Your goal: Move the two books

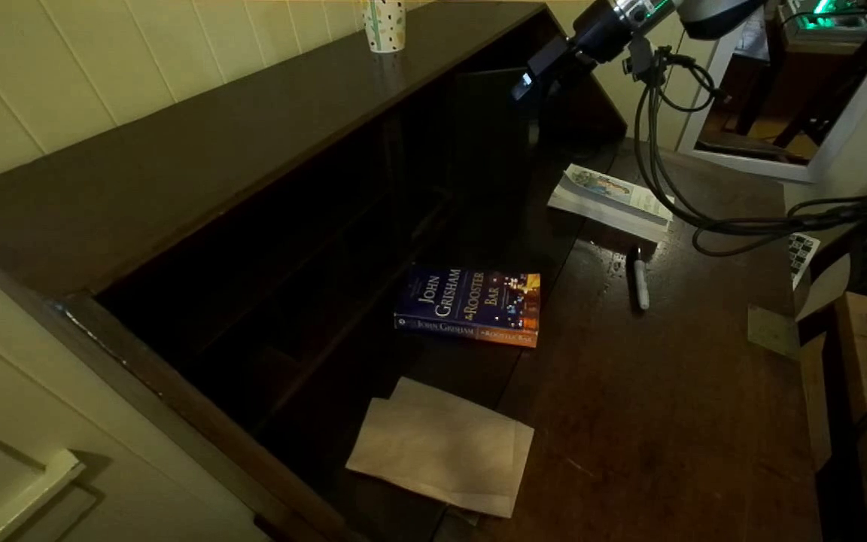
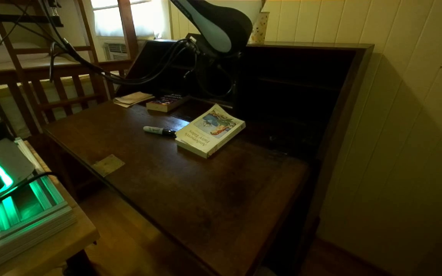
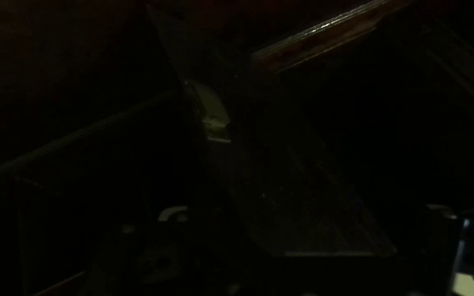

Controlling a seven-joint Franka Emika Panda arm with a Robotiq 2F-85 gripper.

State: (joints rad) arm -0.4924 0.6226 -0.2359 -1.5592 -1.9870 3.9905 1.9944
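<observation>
The dark blue book with orange-yellow marks [image 1: 467,307] lies flat on the desk beside the shelf opening. It also shows at the back in an exterior view [image 2: 166,102]. The pale book [image 1: 618,197] lies flat farther along the desk, and also shows in an exterior view [image 2: 210,130]. My gripper [image 1: 533,90] is raised near the shelf front, beyond and above the pale book, apart from both books. In the very dark wrist view, its fingers [image 3: 307,213] look wide apart, with nothing seen between them. Neither book can be made out there.
White paper sheets [image 1: 441,446] lie near the blue book. A marker [image 1: 640,282] lies beside the pale book. The desk's top shelf [image 1: 200,143] overhangs dark compartments. A dark upright panel [image 1: 490,139] stands near my gripper. A spotted cup [image 1: 385,28] stands on top.
</observation>
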